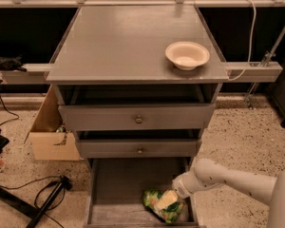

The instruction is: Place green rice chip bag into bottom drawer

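The green rice chip bag [157, 210] is a crinkled light-green bag low inside the open bottom drawer [115, 189], near its front right corner. My gripper [167, 199] reaches in from the right on a white arm and is open at the bag. A pale patch of the bag lies across its top. I cannot tell whether the bag touches the drawer floor.
A cream bowl [187, 55] sits on the cabinet top [128, 42] at the right. The two upper knobbed drawers [138, 118] stand slightly open above the bottom drawer. A cardboard box [50, 132] and cables [47, 194] lie on the floor to the left.
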Action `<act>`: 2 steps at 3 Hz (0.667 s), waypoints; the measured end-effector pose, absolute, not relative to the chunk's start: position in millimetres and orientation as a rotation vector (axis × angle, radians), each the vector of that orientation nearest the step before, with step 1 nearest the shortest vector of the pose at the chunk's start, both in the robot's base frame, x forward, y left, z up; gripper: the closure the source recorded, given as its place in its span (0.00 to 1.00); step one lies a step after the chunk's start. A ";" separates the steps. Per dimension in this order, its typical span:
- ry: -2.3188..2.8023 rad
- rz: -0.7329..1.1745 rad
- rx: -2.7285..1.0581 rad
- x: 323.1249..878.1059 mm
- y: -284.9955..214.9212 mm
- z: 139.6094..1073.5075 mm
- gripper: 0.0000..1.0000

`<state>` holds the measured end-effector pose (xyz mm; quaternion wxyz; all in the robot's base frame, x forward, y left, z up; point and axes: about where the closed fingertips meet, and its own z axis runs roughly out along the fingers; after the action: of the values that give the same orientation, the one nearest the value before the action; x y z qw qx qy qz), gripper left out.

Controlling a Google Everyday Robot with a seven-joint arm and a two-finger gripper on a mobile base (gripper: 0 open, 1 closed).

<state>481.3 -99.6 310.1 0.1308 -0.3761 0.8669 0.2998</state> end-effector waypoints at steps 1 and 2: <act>2.503 0.897 -1.107 480.6 -96.8 315.7 0.00; 2.483 0.944 -1.192 460.6 -80.9 350.9 0.00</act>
<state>460.6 -80.9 350.9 0.1149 -0.4069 0.8471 0.3220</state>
